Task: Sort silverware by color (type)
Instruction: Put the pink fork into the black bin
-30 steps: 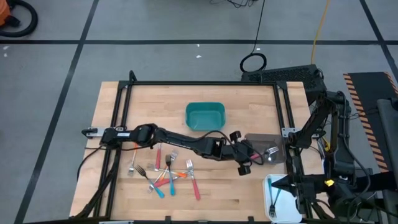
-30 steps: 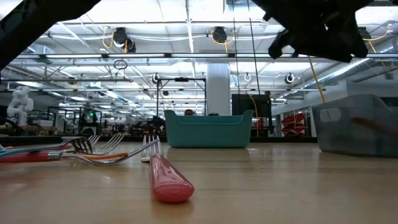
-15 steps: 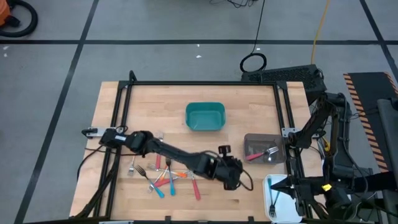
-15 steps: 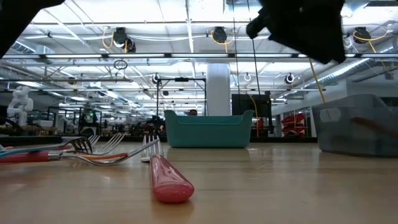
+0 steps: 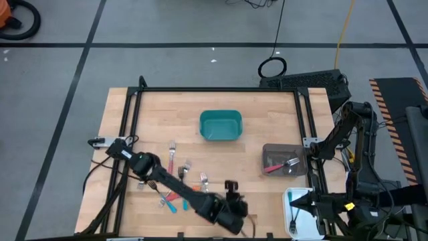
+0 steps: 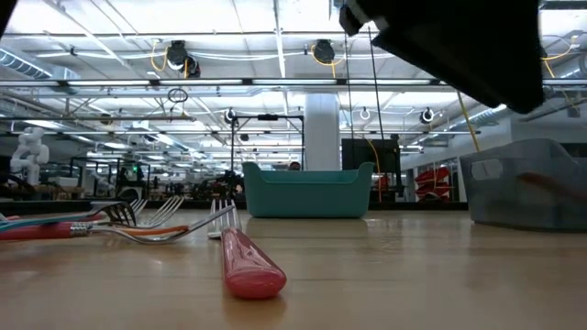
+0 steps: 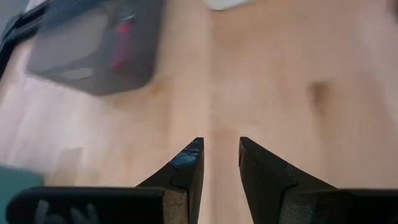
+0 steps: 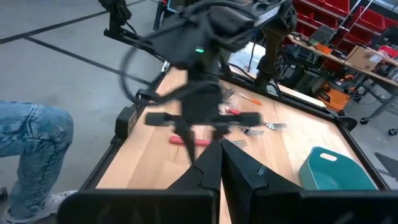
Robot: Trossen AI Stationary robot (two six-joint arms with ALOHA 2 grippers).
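Silverware: most of the forks [image 5: 179,186] lie in a loose heap on the left half of the desk [image 5: 267,114], red, orange and light blue handles mixed and crossing one another.
Sorted so far: one red-handled fork [image 5: 281,165] rests in the grey bin [image 5: 270,150] at the desk's right side; two forks lie in the white tray [image 5: 289,198] at the near right corner, handles light blue.
Teal bin: the teal bin [image 5: 221,125] at the middle back looks to hold nothing.
Left gripper: the left gripper [image 7: 217,163] hangs over bare wood at the desk's near edge, between the heap and the white tray; its fingers [image 7: 188,163] stand a little apart with nothing between them.
Right gripper: the right gripper [image 8: 221,163] waits above the white tray, fingers clenched together on nothing.
Progress: early, by my reading; three forks placed, roughly ten left to sort.
Left to do: go to the heap, lift one fork clear of its neighbours, carry it to the container for its colour.
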